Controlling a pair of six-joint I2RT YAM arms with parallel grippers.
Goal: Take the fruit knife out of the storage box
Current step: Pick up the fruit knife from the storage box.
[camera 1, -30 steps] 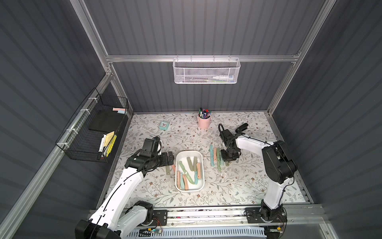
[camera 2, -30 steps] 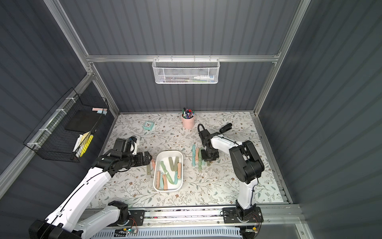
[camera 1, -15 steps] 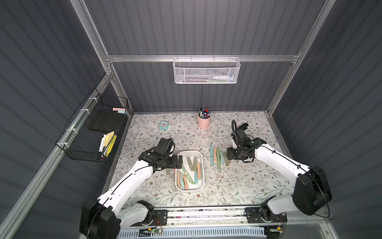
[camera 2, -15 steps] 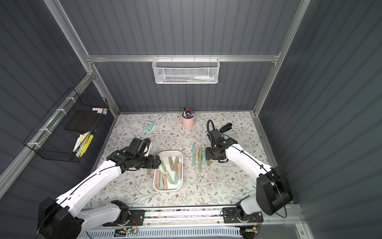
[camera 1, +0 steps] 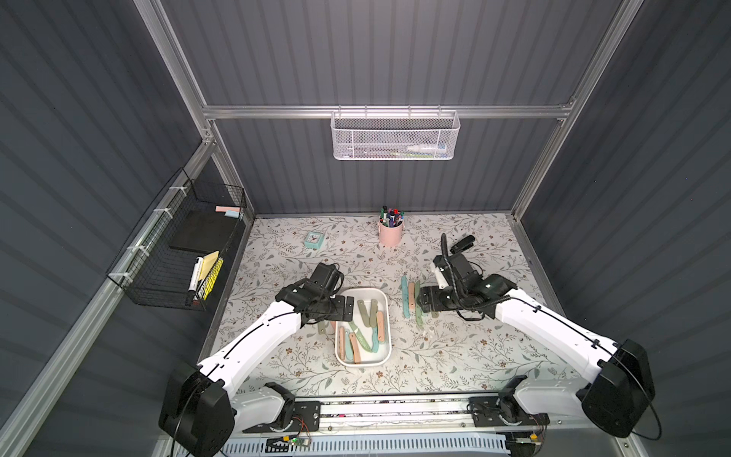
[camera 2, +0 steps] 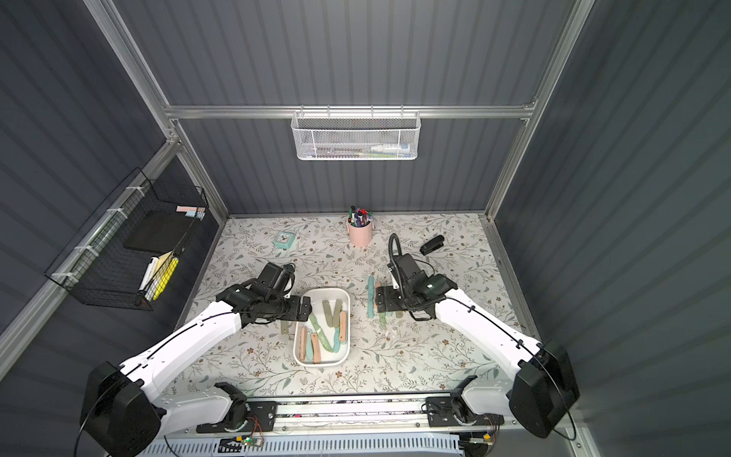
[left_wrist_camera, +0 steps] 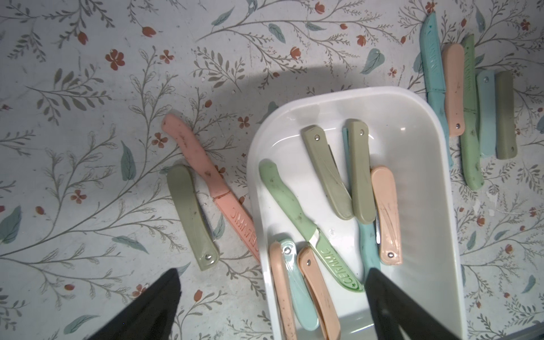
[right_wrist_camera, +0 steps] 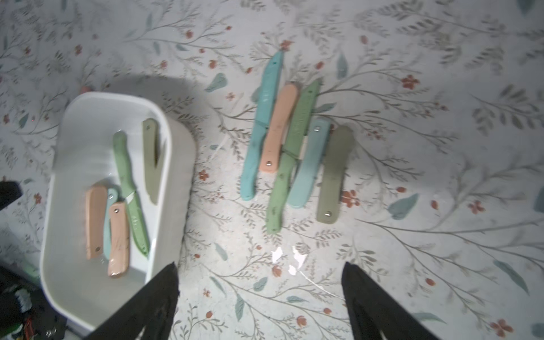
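The white storage box [camera 1: 387, 324] [camera 2: 349, 316] sits mid-table and holds several fruit knives, among them a green one marked CERAMIC [left_wrist_camera: 294, 206] [right_wrist_camera: 126, 167]. My left gripper [camera 1: 348, 309] [camera 2: 304, 309] [left_wrist_camera: 272, 276] is open and empty. It straddles the box's left rim [left_wrist_camera: 256, 206], with one finger over the knives inside and the other over the table. My right gripper [camera 1: 420, 299] [camera 2: 377, 302] [right_wrist_camera: 260, 268] is open and empty, hovering by a row of several knives [camera 1: 411, 296] [right_wrist_camera: 291, 147] lying on the table right of the box.
A pink knife [left_wrist_camera: 206, 176] and an olive folded one [left_wrist_camera: 191, 217] lie left of the box. At the back stand a pink pen cup [camera 1: 391, 231], a teal clock [camera 1: 314, 239] and a black stapler [camera 1: 463, 244]. A black wire basket [camera 1: 182, 253] and a white mesh basket [camera 1: 395, 136] hang on the walls.
My left arm has swung right, bringing its open gripper to the box's left rim. My right jaws have opened wide by the row of knives, and that arm has stretched out.
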